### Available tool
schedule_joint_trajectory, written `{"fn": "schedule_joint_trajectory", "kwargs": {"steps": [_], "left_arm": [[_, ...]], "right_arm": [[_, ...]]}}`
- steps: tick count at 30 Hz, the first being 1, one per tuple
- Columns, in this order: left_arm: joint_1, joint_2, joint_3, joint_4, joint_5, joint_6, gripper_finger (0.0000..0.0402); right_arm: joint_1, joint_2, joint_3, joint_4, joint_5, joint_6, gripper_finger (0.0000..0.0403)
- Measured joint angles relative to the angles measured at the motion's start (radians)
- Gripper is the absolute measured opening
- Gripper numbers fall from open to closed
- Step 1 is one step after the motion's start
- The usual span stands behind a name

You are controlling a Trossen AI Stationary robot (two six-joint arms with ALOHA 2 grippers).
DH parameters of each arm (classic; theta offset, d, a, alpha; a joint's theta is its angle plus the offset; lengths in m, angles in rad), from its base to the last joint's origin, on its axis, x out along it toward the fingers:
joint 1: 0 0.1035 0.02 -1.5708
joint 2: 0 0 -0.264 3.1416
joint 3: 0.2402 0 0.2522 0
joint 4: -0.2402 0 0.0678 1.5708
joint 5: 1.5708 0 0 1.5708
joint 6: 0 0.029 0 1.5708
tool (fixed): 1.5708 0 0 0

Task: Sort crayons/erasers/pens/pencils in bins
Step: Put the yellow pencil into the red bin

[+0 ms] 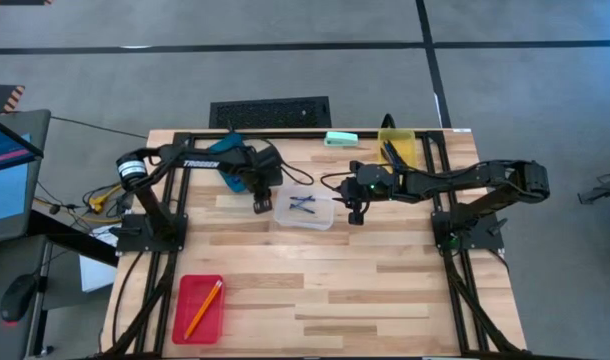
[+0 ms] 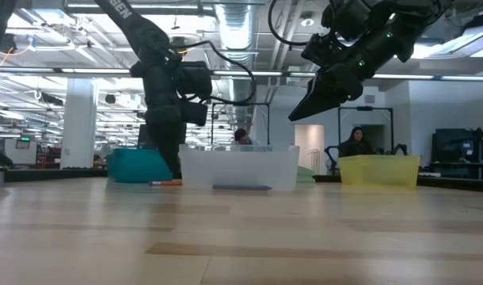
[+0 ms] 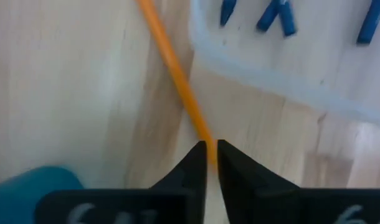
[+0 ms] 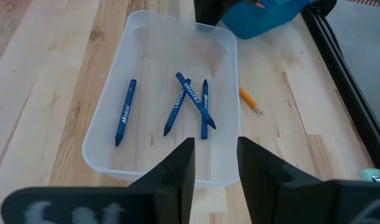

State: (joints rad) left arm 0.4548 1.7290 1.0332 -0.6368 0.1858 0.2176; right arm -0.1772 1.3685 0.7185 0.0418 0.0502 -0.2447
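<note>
An orange pencil [image 3: 176,73] lies on the wooden table beside the clear bin [image 1: 281,212]; its pale tip [image 4: 251,102] shows past the bin's wall. My left gripper [image 3: 211,149] stands over the pencil's other end, nearly shut but not gripping it. Several blue crayons [image 4: 189,102] lie in the clear bin. My right gripper [image 4: 213,163] hangs open above the bin's right end [image 1: 330,215], holding nothing. A second orange pencil [image 1: 203,307] lies in the red bin [image 1: 183,318]. My left gripper does not hold the pencil, whose end [image 3: 207,142] lies beneath its two fingertips. The fingers come from above, pointing steeply down, and stand across the pencil. The pencil [image 2: 166,183] lies low along the table next to the clear bin.
The blue bin [image 2: 138,166] sits under my left arm at the back. The yellow bin [image 1: 397,140] stands at the back right, with a flat mint-green object [image 1: 340,138] beside it. The table's near half is bare wood apart from the red bin.
</note>
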Motion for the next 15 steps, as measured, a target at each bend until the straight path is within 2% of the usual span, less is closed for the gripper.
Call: {"fn": "schedule_joint_trajectory", "kwargs": {"steps": [3,9,15], "left_arm": [[-0.040,0.007,0.000,0.033,-0.030,-0.047,0.0056],[-0.107,0.009,-0.037,0.089,-0.184,-0.129,0.0111],[-0.101,0.005,-0.106,0.169,-0.199,-0.187,0.0120]], "right_arm": [[0.000,0.000,0.000,0.000,0.000,0.000,0.0132],[0.000,0.000,0.000,-0.004,0.000,0.000,0.0132],[0.000,0.000,0.000,-0.004,0.000,0.000,0.0132]]}}
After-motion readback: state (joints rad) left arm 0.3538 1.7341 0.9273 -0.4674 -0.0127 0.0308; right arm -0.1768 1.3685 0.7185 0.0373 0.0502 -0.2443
